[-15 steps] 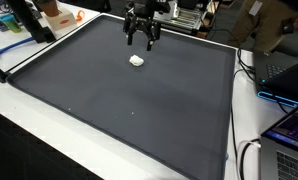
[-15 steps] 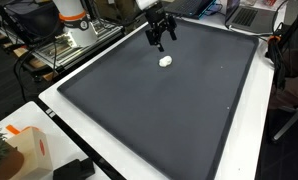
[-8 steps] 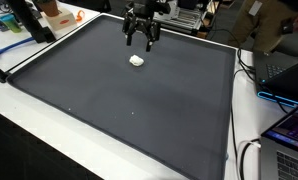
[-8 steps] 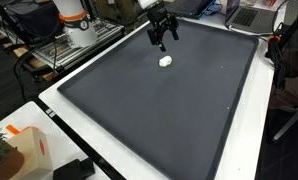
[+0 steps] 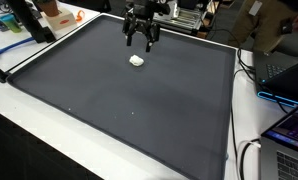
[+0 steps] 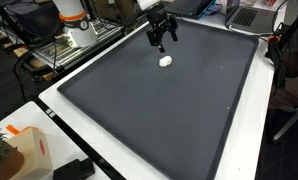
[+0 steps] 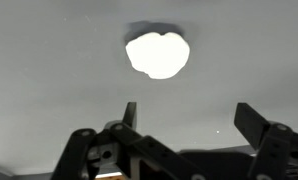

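Hand: the hand (image 5: 140,43) hangs over the far part of the mat (image 5: 129,105), fingers pointing down, jaws spread wide with nothing between them.
Hand, wrist view: the two fingertips (image 7: 251,118) stand well apart low in the picture, clear of the lump (image 7: 157,54).
Lump, place: the white lump (image 5: 136,60) lies on the mat, near the hand and a little on the near side of it, not touched; in an exterior view it sits just below the fingers (image 6: 166,61).
Lump, long axis: in the wrist view it is a little wider than tall, so its long axis runs across the picture, roughly along the line between the two fingertips.
Lump, pointing: rounded and blobby, with a small dent on its upper edge; no end that plainly points anywhere. In both exterior views it is too small to tell.
Mat: dark, flat, covering most of the white surface (image 5: 29,130).
Change since a second ago: none to be seen; the hand hangs at the same spot, just as wide open, and the lump has not shifted.
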Controlling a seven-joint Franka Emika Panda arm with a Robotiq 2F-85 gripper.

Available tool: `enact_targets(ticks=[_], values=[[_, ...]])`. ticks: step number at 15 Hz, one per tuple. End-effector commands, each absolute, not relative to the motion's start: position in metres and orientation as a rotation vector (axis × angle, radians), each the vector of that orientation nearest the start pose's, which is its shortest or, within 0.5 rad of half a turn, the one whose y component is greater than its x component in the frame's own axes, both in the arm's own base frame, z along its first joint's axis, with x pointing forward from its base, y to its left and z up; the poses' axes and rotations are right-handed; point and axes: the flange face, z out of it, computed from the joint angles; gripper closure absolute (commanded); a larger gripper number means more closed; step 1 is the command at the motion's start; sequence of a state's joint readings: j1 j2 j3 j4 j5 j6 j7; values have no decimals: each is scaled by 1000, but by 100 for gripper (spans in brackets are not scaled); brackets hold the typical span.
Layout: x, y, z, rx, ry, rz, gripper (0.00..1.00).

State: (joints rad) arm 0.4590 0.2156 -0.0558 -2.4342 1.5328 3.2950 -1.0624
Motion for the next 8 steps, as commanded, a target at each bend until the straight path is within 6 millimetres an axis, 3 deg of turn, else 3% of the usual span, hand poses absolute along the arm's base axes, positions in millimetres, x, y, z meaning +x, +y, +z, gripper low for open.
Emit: enact_targets(ticks=[1, 5, 8], values=[[455, 76, 226, -2999, 161, -733, 0], [452, 70, 201, -3026, 194, -652, 0], [449, 73, 194, -2998, 206, -580, 0]])
